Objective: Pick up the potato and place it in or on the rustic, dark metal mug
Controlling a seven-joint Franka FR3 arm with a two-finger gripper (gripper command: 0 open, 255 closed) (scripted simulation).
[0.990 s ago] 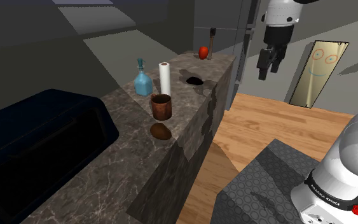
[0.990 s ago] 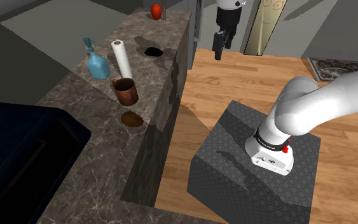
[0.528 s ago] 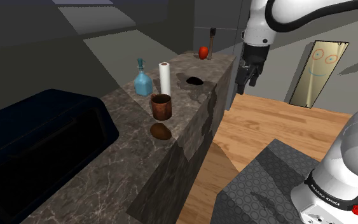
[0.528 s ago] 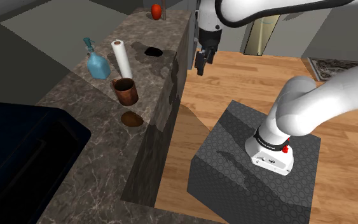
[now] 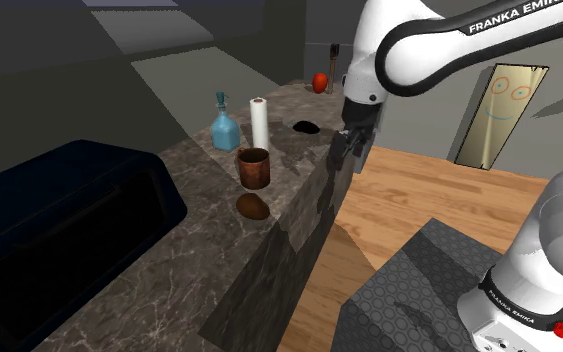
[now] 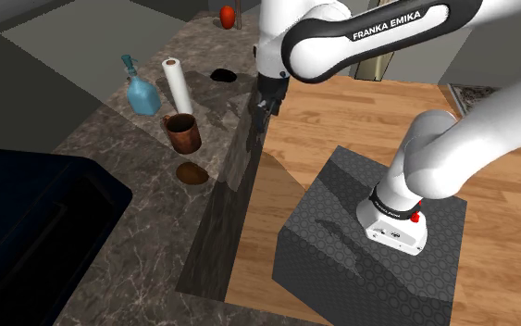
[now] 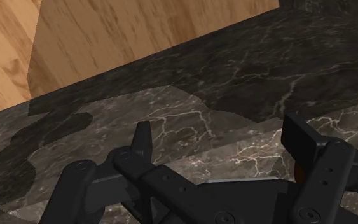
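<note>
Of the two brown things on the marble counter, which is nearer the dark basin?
The low rounded brown potato; the upright brown mug stands beyond it, beside the white roll.

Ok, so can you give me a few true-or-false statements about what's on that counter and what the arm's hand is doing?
1. The potato lies on the counter next to the mug, not in it. True.
2. The gripper holds the potato. False: its fingers stand apart with nothing between them, at the counter's edge, away from the potato.
3. A blue bottle stands beside a white paper towel roll. True.
4. The mug lies tipped on its side. False: it stands upright, opening upward.
</note>
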